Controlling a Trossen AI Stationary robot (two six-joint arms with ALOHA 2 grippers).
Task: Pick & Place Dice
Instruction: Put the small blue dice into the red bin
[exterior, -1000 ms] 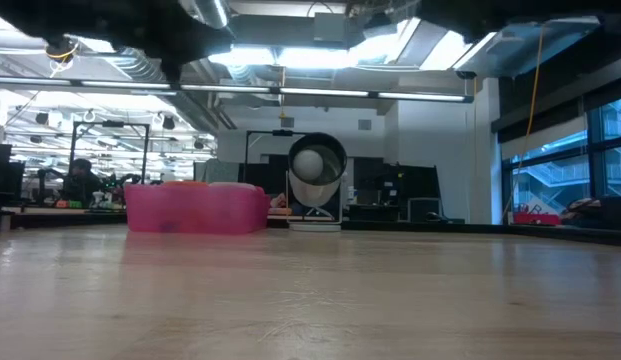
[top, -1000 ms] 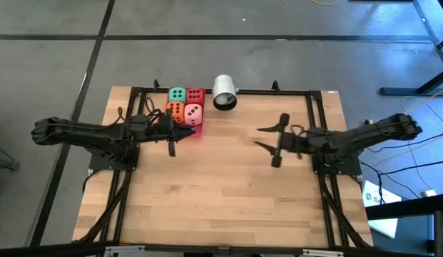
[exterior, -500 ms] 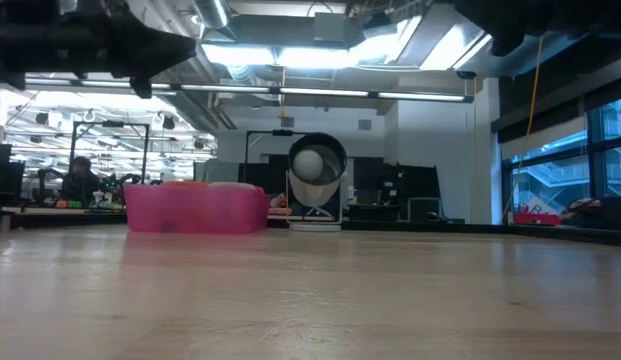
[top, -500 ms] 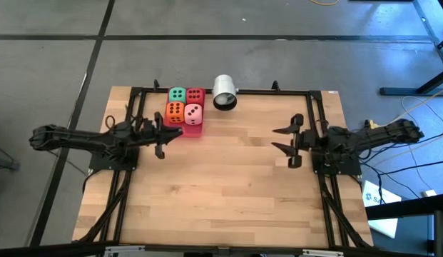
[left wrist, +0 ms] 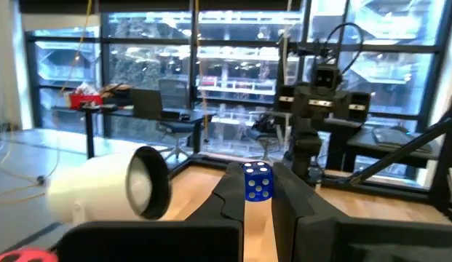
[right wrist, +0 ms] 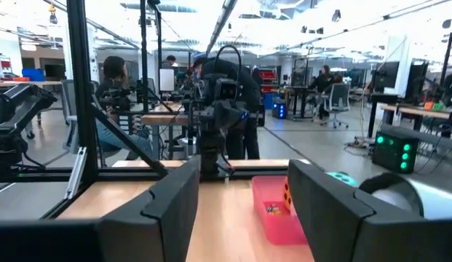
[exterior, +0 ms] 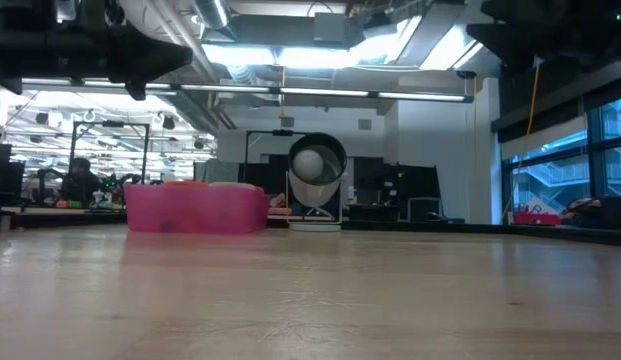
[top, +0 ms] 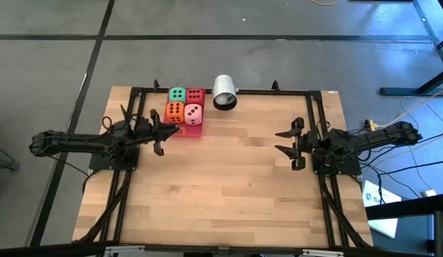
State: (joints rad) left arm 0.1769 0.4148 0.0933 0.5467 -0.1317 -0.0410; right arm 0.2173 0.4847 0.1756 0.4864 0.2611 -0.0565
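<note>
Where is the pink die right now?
In the high view, the soft pink die with dark pips sits in the pink tray at the table's far left, beside the orange die, below the red die.

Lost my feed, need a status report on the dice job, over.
Left gripper shut, beside pink tray. Right gripper open, empty. Four dice in tray. White cylinder beside it.

We hold our left arm high over the wooden table (top: 221, 185), its left gripper (top: 158, 133) pinched closed near the table's left edge. Our right gripper (top: 291, 145) hangs spread apart toward the table's right edge, both pointing at the table's middle.
</note>
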